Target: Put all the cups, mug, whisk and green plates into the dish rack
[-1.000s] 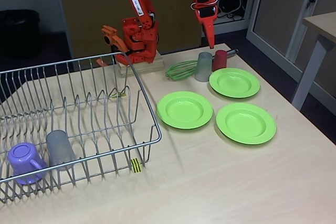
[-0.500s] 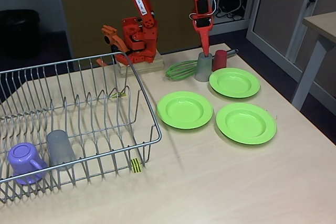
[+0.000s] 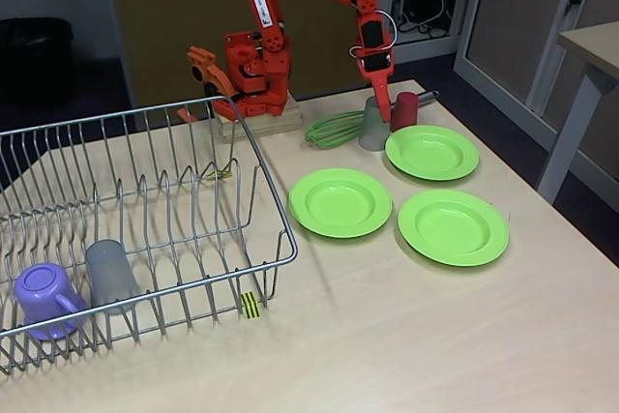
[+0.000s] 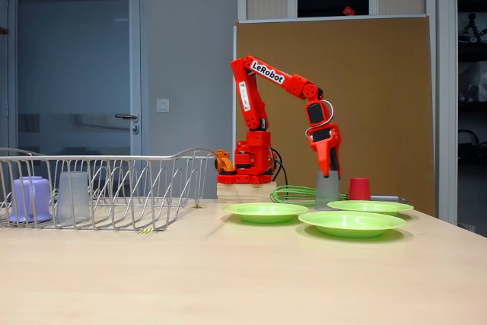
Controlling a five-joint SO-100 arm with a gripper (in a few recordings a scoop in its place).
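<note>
Reaching down at the far side of the bench (image 3: 406, 336), the orange gripper (image 3: 385, 108) has its tips at the top of a translucent grey cup (image 3: 373, 125), which stands upside down with its mouth down; from both fixed views I cannot tell whether the jaws are spread or closed on it. Just right of it in a fixed view stands the shorter opaque red cup (image 3: 404, 110), also upside down. The whisk (image 3: 336, 129) lies flat just left of the grey cup, its bright green loops toward the rack side and its long axis running across the bench toward the cups; a grey tip past the red cup may be its handle. Three lime-green plates (image 3: 340, 202) (image 3: 431, 152) (image 3: 453, 227) lie flat, rims up, in front of the cups. The silver wire dish rack (image 3: 253, 157) sits at the left, holding the lilac mug (image 3: 44, 299) and a second grey cup (image 3: 110, 274) side by side at its near corner.
</note>
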